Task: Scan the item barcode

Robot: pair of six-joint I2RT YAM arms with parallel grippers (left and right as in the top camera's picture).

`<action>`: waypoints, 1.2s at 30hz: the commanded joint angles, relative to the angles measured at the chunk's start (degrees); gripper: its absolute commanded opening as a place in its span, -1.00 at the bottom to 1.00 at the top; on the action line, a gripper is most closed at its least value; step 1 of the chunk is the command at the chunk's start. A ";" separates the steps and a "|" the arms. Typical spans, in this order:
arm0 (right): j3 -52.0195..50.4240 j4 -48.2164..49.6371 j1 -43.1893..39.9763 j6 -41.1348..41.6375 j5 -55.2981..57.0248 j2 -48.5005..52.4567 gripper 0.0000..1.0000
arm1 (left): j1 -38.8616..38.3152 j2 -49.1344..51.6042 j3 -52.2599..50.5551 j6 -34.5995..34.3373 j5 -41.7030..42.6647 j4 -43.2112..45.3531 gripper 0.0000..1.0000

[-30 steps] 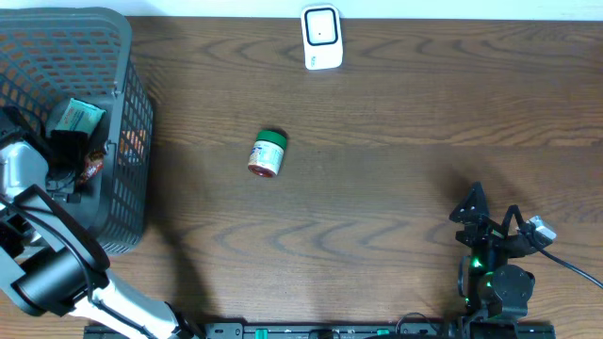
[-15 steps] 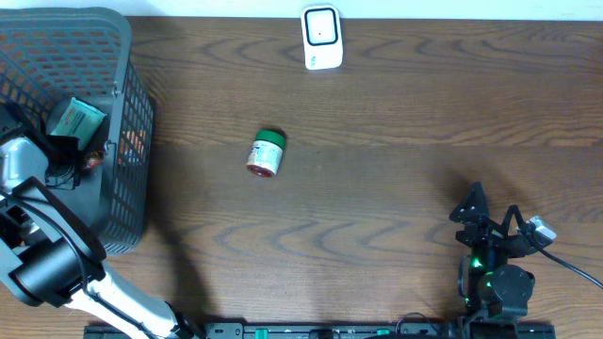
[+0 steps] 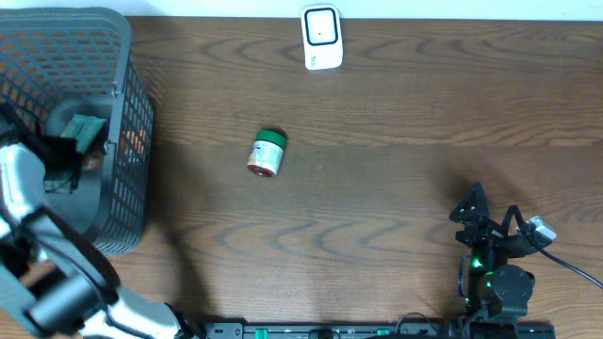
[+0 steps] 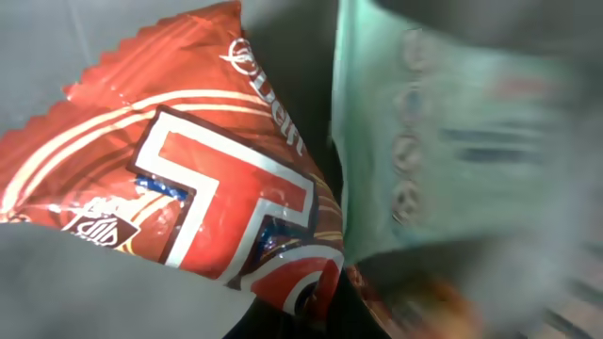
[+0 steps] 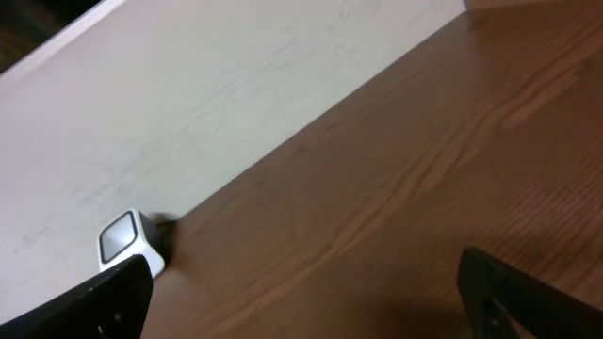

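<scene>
In the left wrist view a red snack packet (image 4: 188, 179) with a white letter fills the frame, and my left gripper (image 4: 325, 306) is shut on its lower corner. A pale green packet (image 4: 452, 141) lies right beside it. From overhead, the left gripper (image 3: 75, 160) is down inside the grey basket (image 3: 132, 104), with the green packet (image 3: 87, 130) just behind it. The white scanner (image 3: 321, 38) stands at the table's far edge and also shows as the scanner (image 5: 127, 243) in the right wrist view. My right gripper (image 3: 485, 221) rests open near the front right, holding nothing.
A small jar with a green lid (image 3: 267, 153) lies on its side on the wooden table, between the basket and the scanner. The basket's mesh walls surround the left arm. A cable (image 3: 575, 268) trails from the right gripper.
My left gripper has shut on the red packet inside the basket. The green packet has shifted and tilted beside it. The right arm has not moved.
</scene>
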 commanded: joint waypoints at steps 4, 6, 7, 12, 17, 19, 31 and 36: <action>-0.07 -0.22 0.50 0.26 0.13 0.00 0.99 | -2.05 -18.93 0.63 0.76 1.73 0.96 -0.84; -0.07 -0.22 0.50 0.28 0.13 0.00 0.99 | -2.69 -23.74 0.63 0.76 1.64 1.99 -0.84; -0.07 -0.22 0.50 0.28 0.13 0.00 0.98 | -2.95 -26.08 0.63 0.76 1.42 2.75 -0.84; -0.07 -0.22 0.50 0.26 0.15 0.00 0.99 | -3.10 -35.58 0.63 0.74 3.67 5.20 -0.83; -0.07 -0.22 0.50 0.26 0.13 0.00 0.98 | -6.84 -39.36 0.63 0.74 12.72 6.32 -0.83; -0.07 -0.22 0.50 0.26 0.13 0.00 0.98 | -11.28 -39.43 0.61 0.76 16.70 6.45 -0.83; -0.07 -0.22 0.50 0.28 0.13 0.02 0.99 | -53.51 -24.33 0.46 6.84 -0.42 3.89 -0.75; -0.07 -0.22 0.50 0.26 0.13 0.02 0.99 | -64.08 -12.57 0.46 6.78 -9.81 4.15 -0.76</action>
